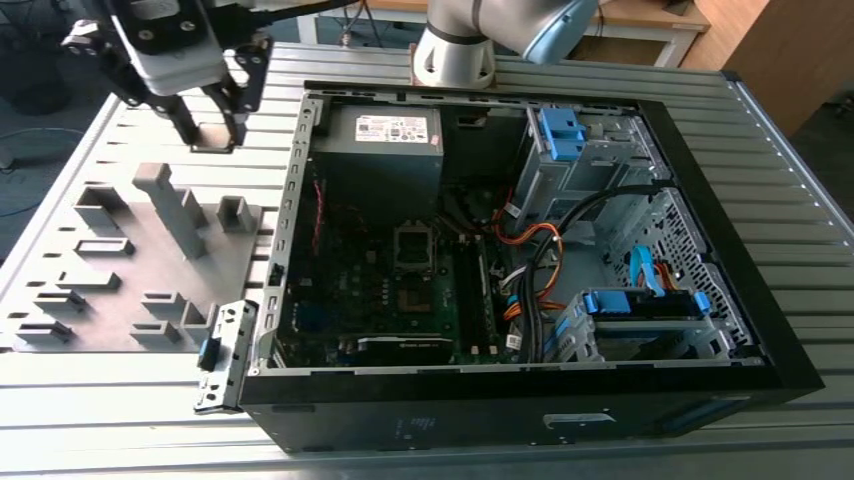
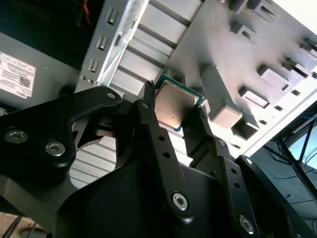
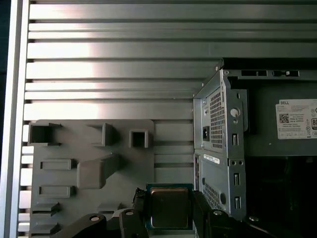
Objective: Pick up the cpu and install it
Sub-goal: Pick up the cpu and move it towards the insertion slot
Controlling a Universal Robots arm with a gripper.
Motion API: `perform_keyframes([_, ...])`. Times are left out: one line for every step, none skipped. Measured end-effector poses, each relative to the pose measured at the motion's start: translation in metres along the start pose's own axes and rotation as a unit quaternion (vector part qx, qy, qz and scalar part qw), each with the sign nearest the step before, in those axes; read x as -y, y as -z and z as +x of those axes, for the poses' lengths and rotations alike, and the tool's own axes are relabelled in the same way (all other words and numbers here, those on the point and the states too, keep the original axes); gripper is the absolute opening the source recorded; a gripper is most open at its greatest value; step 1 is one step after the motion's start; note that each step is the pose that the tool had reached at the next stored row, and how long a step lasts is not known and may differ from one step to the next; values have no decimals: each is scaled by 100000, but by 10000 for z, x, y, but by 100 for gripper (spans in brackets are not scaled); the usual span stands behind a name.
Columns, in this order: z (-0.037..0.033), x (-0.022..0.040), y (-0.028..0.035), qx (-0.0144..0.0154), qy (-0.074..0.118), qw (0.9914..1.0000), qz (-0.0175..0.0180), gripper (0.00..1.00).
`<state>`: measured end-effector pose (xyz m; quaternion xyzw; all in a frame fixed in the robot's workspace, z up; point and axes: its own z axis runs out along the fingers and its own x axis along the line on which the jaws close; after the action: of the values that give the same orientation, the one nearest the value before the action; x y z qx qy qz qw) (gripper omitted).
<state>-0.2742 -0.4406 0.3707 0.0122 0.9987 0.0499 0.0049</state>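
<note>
Closest to the lens in both wrist views, the gripper [image 2: 174, 110] is pinching the cpu [image 2: 171, 101] by two opposite edges. Its black fingers [image 2: 154, 131] are pressing in from either side, with the silvery top and dark green rim showing between them.

Going across the exterior view from its left, the gray fixture tray [image 1: 234, 265] is lying on the slatted table [image 1: 801, 260], and the gripper [image 1: 214, 130] is hanging over the tray's far end. Just beside the tray, the open computer case [image 1: 534, 400] is lying on its side. Inside it, the power supply [image 1: 380, 135] is sitting at the far corner, the motherboard [image 1: 360, 290] nearer, and the blue drive cages [image 1: 567, 135] toward the exterior view's right.

The pick looks done, since the chip seems to be riding clear of the tray rather than sitting in a recess. The install is all remaining. The silver-framed socket [image 1: 414, 248] is lying mid-board with its dark centre showing, well apart from the gripper.

The exterior view is giving the whole layout and the gap between chip and socket, though what sits between the fingertips there is too small to tell. The first wrist view is showing the cpu [image 3: 169, 208] face-on, between the tray [image 3: 74, 148] and the case's rear corner [image 3: 218, 129]. The second wrist view is catching it at a slant.
</note>
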Motion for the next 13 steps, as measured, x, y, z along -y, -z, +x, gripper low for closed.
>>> perform_keyframes([-43,0,0,-1,2,100000,2,47])
perform_keyframes([-86,-1,-1,-2,3,100000,1,47])
perform_keyframes([-131,-1,-1,-4,2,100000,1,47])
perform_keyframes([-175,0,-2,-6,3,100000,-1,47])
perform_keyframes([-222,0,-2,-9,-1,100000,0,47])
perform_keyframes([-266,0,-2,-13,2,100000,2,47])
perform_keyframes([-310,-1,-3,-15,1,100000,1,47])
perform_keyframes([-355,-1,-3,-16,3,100000,-1,47])
perform_keyframes([-400,-1,-4,-20,0,100000,2,47])
perform_keyframes([-445,0,-4,-21,1,100000,1,47])
perform_keyframes([-493,0,-4,-28,1,100000,5,47])
perform_keyframes([-538,0,-4,-29,1,100000,3,47])
perform_keyframes([-582,0,-5,-30,1,100000,2,47])
